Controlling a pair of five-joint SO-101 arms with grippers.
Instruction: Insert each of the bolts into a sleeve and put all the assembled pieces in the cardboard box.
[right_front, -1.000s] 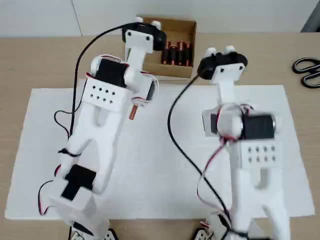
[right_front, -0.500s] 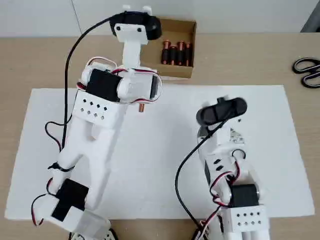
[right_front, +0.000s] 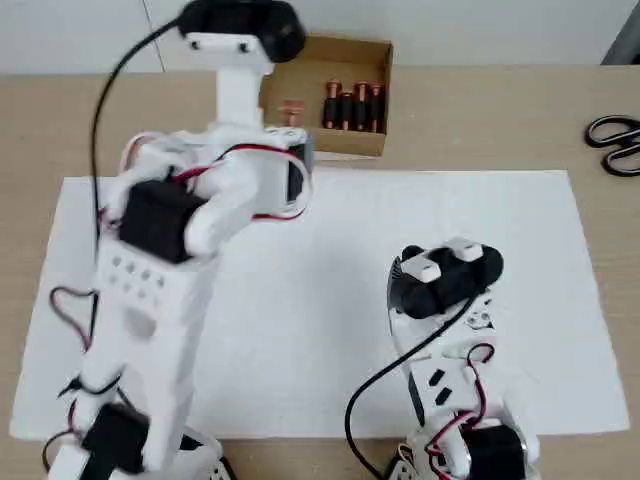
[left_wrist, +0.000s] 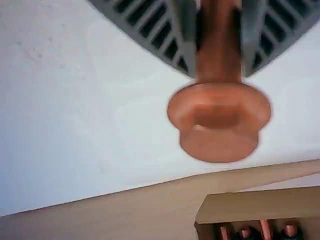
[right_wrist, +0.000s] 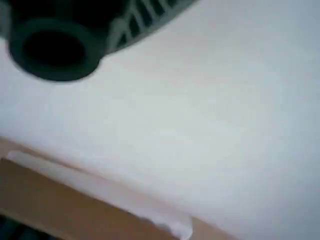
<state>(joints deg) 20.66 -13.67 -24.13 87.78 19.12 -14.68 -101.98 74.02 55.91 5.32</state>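
Observation:
My left gripper (left_wrist: 218, 30) is shut on a copper bolt (left_wrist: 218, 117), whose flanged head sticks out past the fingertips. In the high view that bolt (right_front: 292, 108) hangs over the left part of the cardboard box (right_front: 340, 48). Several assembled copper-and-black pieces (right_front: 352, 105) lie side by side in the box's right part, and their ends (left_wrist: 255, 232) also show in the left wrist view. My right arm (right_front: 445, 280) is folded back over the paper's front right. Its gripper holds a black sleeve (right_wrist: 52, 47) just above the paper.
A white paper sheet (right_front: 330, 300) covers the middle of the wooden table (right_front: 500, 110). Black-handled scissors (right_front: 615, 142) lie at the far right edge. Loose cables (right_front: 375, 400) trail from both arms over the paper's front.
My left arm swung away from above the paper to the box, carrying the bolt. My right arm pulled back from beside the box to the front right of the paper.

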